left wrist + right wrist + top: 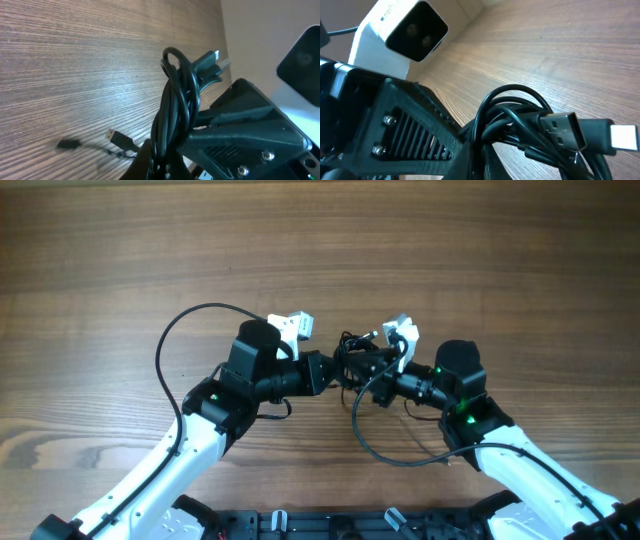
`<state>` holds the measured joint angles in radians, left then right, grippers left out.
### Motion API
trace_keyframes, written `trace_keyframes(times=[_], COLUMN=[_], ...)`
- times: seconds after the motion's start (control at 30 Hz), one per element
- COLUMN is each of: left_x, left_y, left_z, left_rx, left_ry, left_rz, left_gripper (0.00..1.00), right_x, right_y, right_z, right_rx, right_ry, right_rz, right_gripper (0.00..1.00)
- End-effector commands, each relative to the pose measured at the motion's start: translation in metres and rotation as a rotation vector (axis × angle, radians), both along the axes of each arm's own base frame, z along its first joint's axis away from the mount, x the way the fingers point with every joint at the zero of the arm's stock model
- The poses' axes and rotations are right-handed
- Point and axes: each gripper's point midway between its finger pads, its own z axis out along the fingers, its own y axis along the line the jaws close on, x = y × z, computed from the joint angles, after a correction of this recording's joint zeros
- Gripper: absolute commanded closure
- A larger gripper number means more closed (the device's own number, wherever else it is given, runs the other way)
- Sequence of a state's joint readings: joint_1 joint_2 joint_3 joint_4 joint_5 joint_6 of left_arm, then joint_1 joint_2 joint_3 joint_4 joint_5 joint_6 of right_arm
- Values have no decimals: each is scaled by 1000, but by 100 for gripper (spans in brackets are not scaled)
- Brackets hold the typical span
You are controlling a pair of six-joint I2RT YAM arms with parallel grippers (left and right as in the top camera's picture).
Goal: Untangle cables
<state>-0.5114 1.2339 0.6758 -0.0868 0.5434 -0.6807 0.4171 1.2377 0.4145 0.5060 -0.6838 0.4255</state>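
The left gripper (pixel 322 370) reached in from seven o'clock and met the cables (pixel 352 358) near the middle of the bench (pixel 320 240). It looked clamped on the left flank of the knot, though the cords hid its fingertips. The bundle sat raised off the wood, probably so the loops could hang free and show which strand crossed which. In the left wrist view one tail drooped toward seven o'clock and its small plug (pixel 117 136) hung above the bench, apart from the knot. That end seemed already slack enough to draw out.

The right gripper (pixel 385 378), coming from five o'clock, appeared closed on the opposite flank. The two faced each other across the tangle, a stance suited to pulling it apart. In the right wrist view a USB plug (pixel 567 130) jutted toward three o'clock from the coils.
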Motion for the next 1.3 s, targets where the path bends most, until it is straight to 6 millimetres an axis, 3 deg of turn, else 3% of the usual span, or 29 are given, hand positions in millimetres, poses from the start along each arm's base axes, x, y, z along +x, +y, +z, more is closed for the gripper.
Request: trace_keyframes(times=[0.0, 0.07, 0.1, 0.27, 0.37, 0.43, 0.5, 0.57, 0.63, 0.77, 0.8, 0.87, 0.93, 0.97, 1.03, 1.1, 1.2, 1.27], left_x=[3, 13, 17, 13, 8, 5, 2, -2, -7, -14, -16, -16, -15, -13, -5, -1, 1, 1], left_y=[-1, 8, 11, 6, 1, 1, 5, 7, 1, -6, -7, -7, -7, -6, -3, -8, -14, -14], left_z=[5, 3, 1, 1, 0, -4, -12, -20, -28, -56, -64, -70, -68, -68, -65, -57, -50, -50], left_rx=[2, 26, 41, 43, 52, 68, 99, 142, 177, 278, 295, 306, 303, 300, 286, 238, 201, 199], left_ry=[-37, -51, -59, -60, -62, -50, -25, -8, -8, 7, 22, 36, 32, 29, 19, 4, -13, -8], left_rz=[-6, 46, 69, 55, 40, 39, 50, 59, 48, 41, 35, 33, 35, 42, 65, 57, 41, 44], left_gripper=[96, 96, 96, 96, 96, 96, 96, 96, 96, 96, 96, 96, 96, 96, 96, 96, 96, 96], right_x=[-17, -25, -26, -25, -20, -2, 27, 42, 49, 78, 86, 100, 94, 75, 37, 2, -11, -19], right_y=[11, 6, -5, -34, -35, -43, -64, -78, -87, -121, -131, -139, -124, -100, -67, -46, -29, -17], right_z=[10, 25, 46, 106, 108, 109, 115, 123, 134, 139, 133, 99, 71, 65, 63, 54, 14, -1], right_rx=[39, 92, 157, 305, 296, 298, 369, 471, 533, 710, 718, 587, 434, 338, 257, 219, 125, 73], right_ry=[-2, -2, -19, -133, -188, -211, -132, -34, -43, 64, 71, 84, 101, 61, -9, -10, 105, 131], right_rz=[117, 174, 204, 236, 217, 116, -73, -181, -244, -472, -540, -648, -572, -389, -94, 125, 143, 147], right_gripper=[96, 96, 96, 96, 96, 96, 96, 96, 95, 93, 85, 59, 39, 35, 36, 45, 46, 47])
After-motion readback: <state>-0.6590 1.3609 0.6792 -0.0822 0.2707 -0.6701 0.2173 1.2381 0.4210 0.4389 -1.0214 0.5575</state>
